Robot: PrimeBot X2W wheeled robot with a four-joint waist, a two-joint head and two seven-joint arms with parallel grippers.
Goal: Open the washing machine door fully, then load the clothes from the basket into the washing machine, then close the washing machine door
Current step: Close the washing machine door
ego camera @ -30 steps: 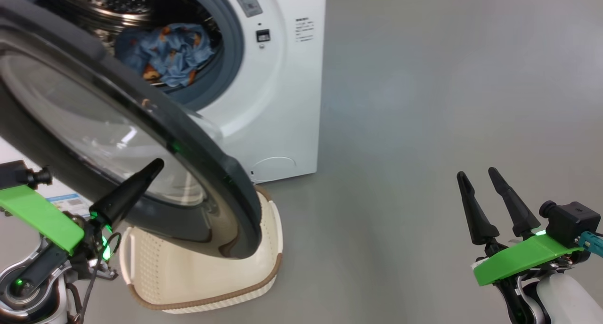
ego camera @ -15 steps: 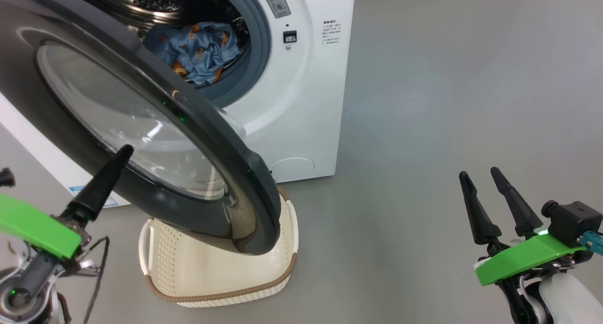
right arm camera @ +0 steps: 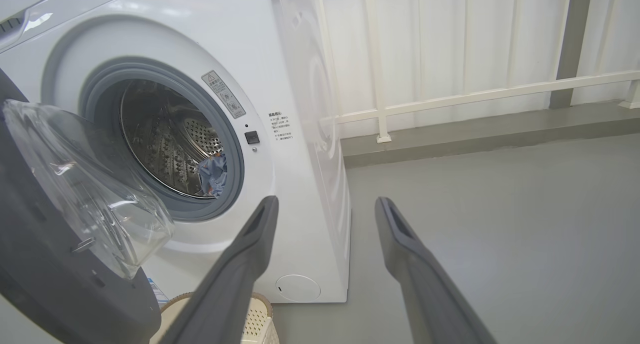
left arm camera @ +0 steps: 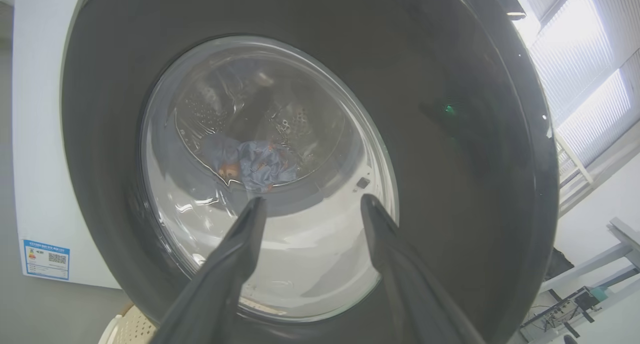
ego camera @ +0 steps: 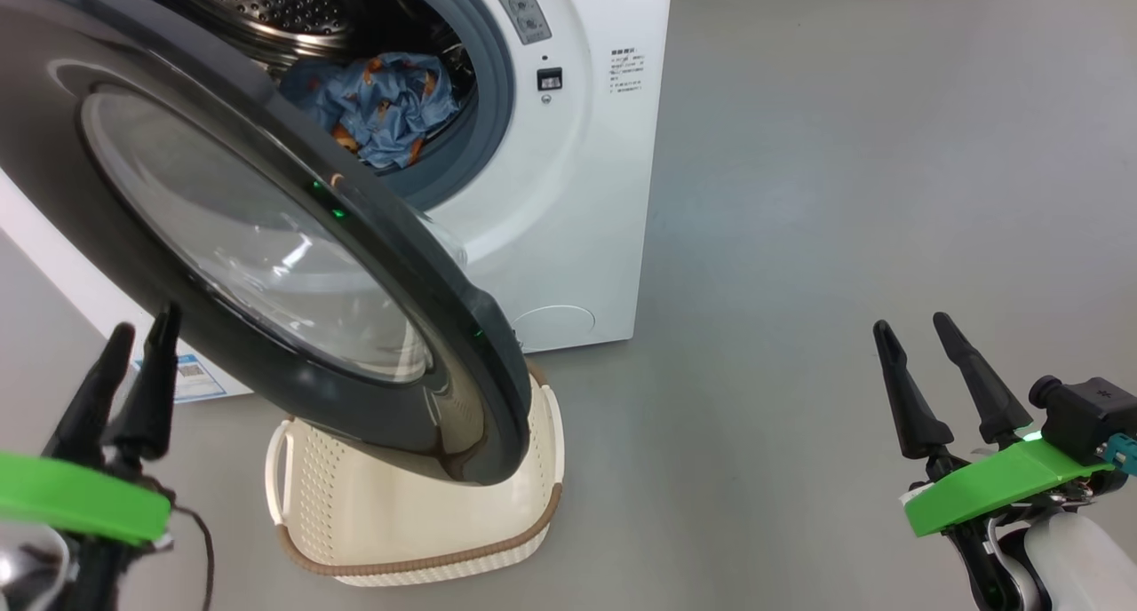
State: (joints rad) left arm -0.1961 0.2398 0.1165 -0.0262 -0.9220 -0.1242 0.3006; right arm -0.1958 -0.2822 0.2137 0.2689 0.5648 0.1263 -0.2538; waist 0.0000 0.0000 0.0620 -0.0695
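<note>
Both of our hands stand wide with nothing between the fingers. Our left hand [ego camera: 147, 320] points at the outer face of the washing machine door [ego camera: 266, 229], which hangs half swung just ahead of it; whether the fingertips touch the glass we cannot tell. Our right hand [ego camera: 910, 321] hovers over the floor [ego camera: 799, 238], well apart from the washing machine [ego camera: 568, 220] off to its left. Beyond the door from the left hand, the light blue garment [ego camera: 382, 105] lies low in the drum [ego camera: 258, 7], close to the grey gasket [ego camera: 497, 87]. The basket [ego camera: 417, 562] sits below the door, ahead and to the right of the left hand, and the door hides part of its inside, so we cannot say whether anything is left in it. We judge that closing the door is the step in hand. A push with spread fingers on the bulging glass could skid off sideways and leave the door short of its latch. A fold of the blue cloth near the mouth could get pinched in the gasket. If cloth does lie hidden in the basket, shutting now would leave the load unfinished.
</note>
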